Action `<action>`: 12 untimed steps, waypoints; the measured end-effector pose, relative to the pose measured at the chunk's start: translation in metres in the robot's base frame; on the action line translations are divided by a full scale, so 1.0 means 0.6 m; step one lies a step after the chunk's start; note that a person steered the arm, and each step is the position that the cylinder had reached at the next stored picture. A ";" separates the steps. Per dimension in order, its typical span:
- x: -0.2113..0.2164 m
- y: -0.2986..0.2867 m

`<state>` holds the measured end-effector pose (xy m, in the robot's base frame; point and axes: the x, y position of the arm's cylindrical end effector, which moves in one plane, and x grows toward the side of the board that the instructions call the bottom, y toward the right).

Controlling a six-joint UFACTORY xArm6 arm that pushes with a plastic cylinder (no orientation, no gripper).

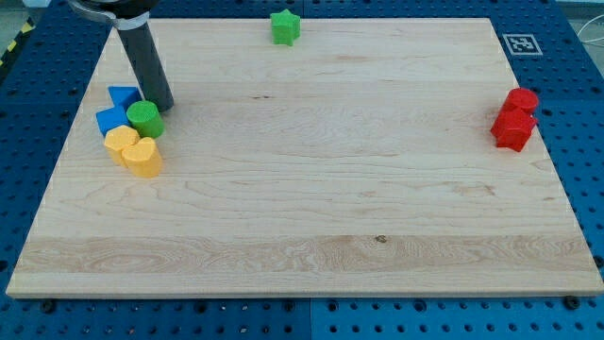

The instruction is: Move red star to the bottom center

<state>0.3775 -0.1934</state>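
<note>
Two red blocks sit together near the view's right edge: a red cylinder point(521, 99) on top in the view and a red star-like block point(512, 128) just below it, touching it. My tip point(160, 106) is at the view's upper left, far from the red blocks, right beside the green cylinder point(144, 118). The rod rises up and to the left out of the view.
A cluster at the left holds two blue blocks point(121, 96) point(111, 120), the green cylinder and two yellow blocks point(121, 142) point(143, 158). A green star point(284, 26) sits at the top centre. The wooden board point(302, 217) lies on a blue perforated table.
</note>
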 end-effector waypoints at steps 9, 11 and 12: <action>-0.062 0.000; -0.077 0.117; -0.084 0.216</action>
<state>0.3271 -0.0635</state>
